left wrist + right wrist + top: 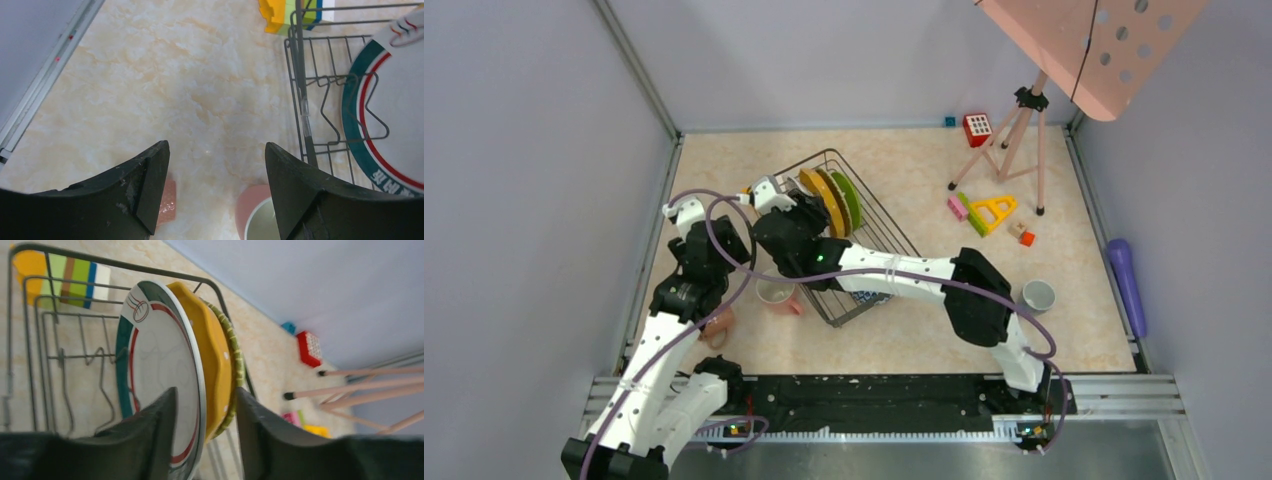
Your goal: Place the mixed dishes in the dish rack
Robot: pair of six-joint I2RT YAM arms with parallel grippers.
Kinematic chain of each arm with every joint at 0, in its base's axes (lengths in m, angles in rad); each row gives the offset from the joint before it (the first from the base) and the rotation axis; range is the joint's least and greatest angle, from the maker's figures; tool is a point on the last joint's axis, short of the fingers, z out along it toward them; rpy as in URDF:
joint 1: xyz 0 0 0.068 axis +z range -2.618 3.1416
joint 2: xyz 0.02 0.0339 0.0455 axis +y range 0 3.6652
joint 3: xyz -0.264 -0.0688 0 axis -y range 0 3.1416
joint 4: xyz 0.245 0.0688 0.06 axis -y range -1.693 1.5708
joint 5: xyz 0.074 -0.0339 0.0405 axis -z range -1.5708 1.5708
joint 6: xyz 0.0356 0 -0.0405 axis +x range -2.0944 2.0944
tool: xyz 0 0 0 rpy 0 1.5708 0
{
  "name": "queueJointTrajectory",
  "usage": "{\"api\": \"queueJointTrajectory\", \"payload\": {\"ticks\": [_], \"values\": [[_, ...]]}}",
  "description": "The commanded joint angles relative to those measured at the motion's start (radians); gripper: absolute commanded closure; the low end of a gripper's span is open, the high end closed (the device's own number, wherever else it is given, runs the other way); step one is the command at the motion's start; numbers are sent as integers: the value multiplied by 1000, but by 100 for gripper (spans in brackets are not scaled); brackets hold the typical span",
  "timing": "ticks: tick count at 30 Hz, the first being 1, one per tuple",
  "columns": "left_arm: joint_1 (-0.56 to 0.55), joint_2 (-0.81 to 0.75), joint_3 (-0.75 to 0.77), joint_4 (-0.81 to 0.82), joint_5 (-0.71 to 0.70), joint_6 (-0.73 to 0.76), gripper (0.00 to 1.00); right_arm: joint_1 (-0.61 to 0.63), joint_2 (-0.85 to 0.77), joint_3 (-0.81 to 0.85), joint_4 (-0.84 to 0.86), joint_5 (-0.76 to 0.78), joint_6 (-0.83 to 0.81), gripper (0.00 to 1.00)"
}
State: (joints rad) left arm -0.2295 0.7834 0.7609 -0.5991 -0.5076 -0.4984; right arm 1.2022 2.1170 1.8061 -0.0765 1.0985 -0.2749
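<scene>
The dish rack (879, 235) holds three plates on edge: white plate with green-red rim (155, 360), yellow-orange plate (212, 350), lime green plate (235, 347). My right gripper (205, 391) is open over them, its jaws astride the white plate's rim without touching it. A blue-white patterned bowl (868, 297) shows partly in the rack's near end under the right forearm. My left gripper (217, 145) hangs open and empty above the table left of the rack. One pink mug (255, 210) stands just below it, another pink mug (717, 322) lies nearer. The grey-blue mug (1038, 295) stands at the right.
A pink tripod (1014, 140) stands at the back right with toy blocks (984, 212) round its feet and a red block (977, 128) behind. A purple cylinder (1126, 285) lies along the right wall. Walls close in the table's left, back and right.
</scene>
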Motion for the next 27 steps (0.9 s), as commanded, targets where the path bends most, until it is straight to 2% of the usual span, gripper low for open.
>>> {"api": "queueJointTrajectory", "payload": {"ticks": [1,4,14,17,20,22,25,27], "values": [[2,3,11,47,85,38,25,11,-34,20,-42,-20,103,43],[2,2,8,57,130,59,25,8,-84,3,-62,-67,159,32],[2,18,8,55,166,58,25,-2,-352,-145,-173,-268,378,29],[2,24,5,66,242,96,25,-8,-447,-244,-222,-317,470,29],[2,28,3,84,350,138,25,-21,-549,-354,-316,-341,609,29],[2,34,2,89,407,160,25,-50,-625,-428,-409,-382,778,29],[2,47,5,91,448,174,26,-129,-718,-566,-524,-461,1001,29],[2,55,6,91,459,176,26,-158,-796,-658,-565,-486,1085,29]]}}
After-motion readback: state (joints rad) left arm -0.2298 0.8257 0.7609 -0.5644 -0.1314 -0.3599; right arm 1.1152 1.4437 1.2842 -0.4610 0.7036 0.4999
